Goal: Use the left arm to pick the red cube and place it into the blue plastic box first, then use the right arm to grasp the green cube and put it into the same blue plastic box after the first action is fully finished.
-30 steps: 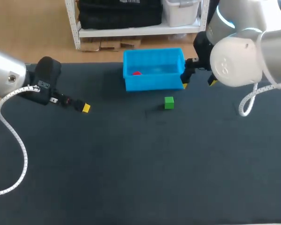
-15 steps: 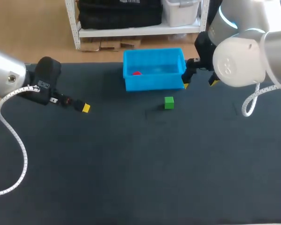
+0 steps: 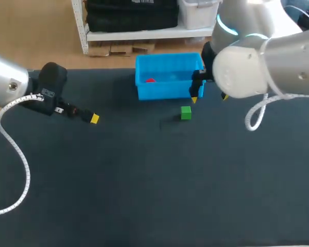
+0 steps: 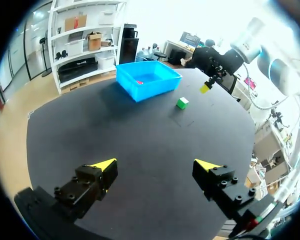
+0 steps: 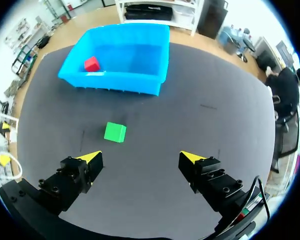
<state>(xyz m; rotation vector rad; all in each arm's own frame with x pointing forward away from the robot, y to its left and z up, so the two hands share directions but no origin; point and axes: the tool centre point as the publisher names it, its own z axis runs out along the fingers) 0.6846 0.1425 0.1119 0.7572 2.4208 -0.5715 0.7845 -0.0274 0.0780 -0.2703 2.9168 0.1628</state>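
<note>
The dark table (image 3: pixel 144 180) is taken up at its far edge by the blue plastic box (image 3: pixel 167 88). The right gripper (image 5: pixel 141 156) is held by the box's front right corner, its fingers spread wide with nothing between them. The left gripper (image 4: pixel 155 164) is seen well to the left of the box, likewise wide open and empty. The red cube (image 5: pixel 91 63) is found inside the box, at its left end. The green cube (image 5: pixel 115 132) is set on the table just in front of the box.

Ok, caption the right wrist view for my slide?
Open right gripper short of the green cube; red cube already in the blue box.
</note>
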